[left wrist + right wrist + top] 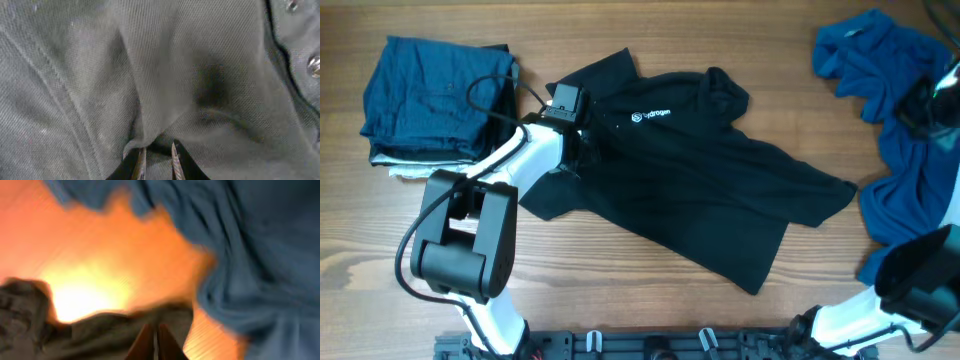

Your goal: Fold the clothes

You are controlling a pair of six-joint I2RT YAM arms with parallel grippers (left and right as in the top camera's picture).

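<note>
Black shirt [700,190]: a raised ridge of its fabric lies at the left gripper's fingertips, not yet pinched. The fingertips [176,157] stand nearly together, with cloth at their tips rising into a crease running away from the jaws. Metal snaps [314,65] show at the edge of the left wrist view, so the pinch will likely be close to the placket.

- Overhead: the left arm reaches over the shirt's side nearest the folded stack [435,95], just below the white chest logo [650,115].
- The shirt lies face up on the table [650,40], spread out but askew and wrinkled. No fold is laid in it yet.
- Right gripper [155,340]: fingers closed together. The view is badly blurred, and I make out nothing between them. Blue cloth and a patch of dark fabric lie nearby.
- A blue garment [910,130] is heaped at the table's far right edge, crumpled and unsorted.
- The stack at far left is squared up, with a dark blue piece on top and a pale layer under it.

Progress, as judged: some garments are done and stacked. The black shirt is at the start of its fold, and the blue one is untouched. Well under half of the visible work appears finished.
</note>
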